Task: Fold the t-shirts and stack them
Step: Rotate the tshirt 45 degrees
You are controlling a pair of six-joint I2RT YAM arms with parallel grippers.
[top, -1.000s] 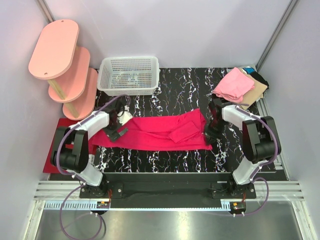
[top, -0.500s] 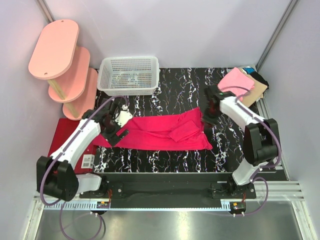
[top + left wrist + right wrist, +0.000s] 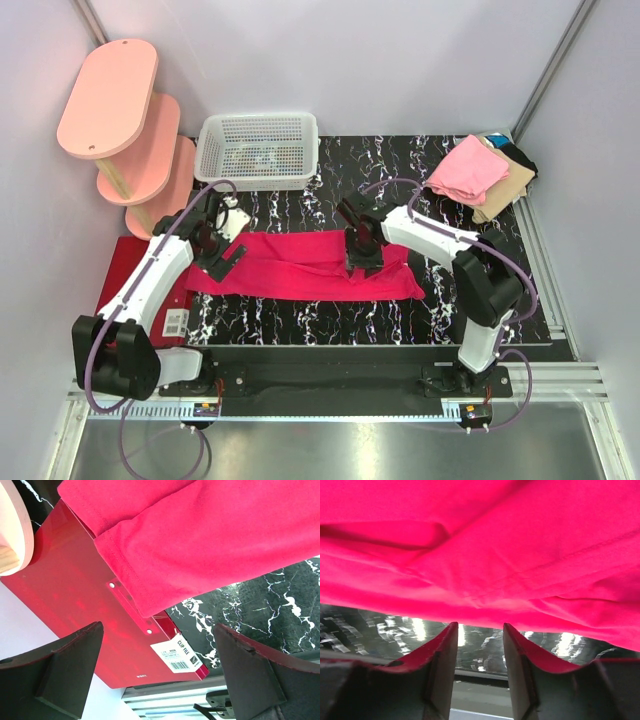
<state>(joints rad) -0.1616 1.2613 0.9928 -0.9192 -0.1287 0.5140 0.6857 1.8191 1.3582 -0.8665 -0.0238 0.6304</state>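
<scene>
The bright magenta-red t-shirt (image 3: 300, 265) lies folded into a long flat band across the middle of the table. My left gripper (image 3: 225, 258) hovers at its left end, wide open and empty; in the left wrist view the left gripper (image 3: 157, 645) frames the shirt's hem (image 3: 200, 540) and a red mat (image 3: 75, 605). My right gripper (image 3: 362, 252) hangs over the shirt's right-middle part. The right gripper (image 3: 479, 627) is open above the cloth, just inside its near edge, nothing between its fingers. Folded pink (image 3: 465, 168), tan (image 3: 505, 187) and black/teal (image 3: 517, 157) t-shirts are piled at the back right.
A white mesh basket (image 3: 258, 150) stands at the back, left of centre. A pink tiered shelf (image 3: 120, 120) rises at the far left. The flat dark red mat (image 3: 112, 290) with a white label (image 3: 179, 653) lies under the shirt's left end, near the table's left edge.
My right gripper has opened and swung left from the shirt's right end to over its right-middle. The left gripper stayed open and drew slightly back and left.
</scene>
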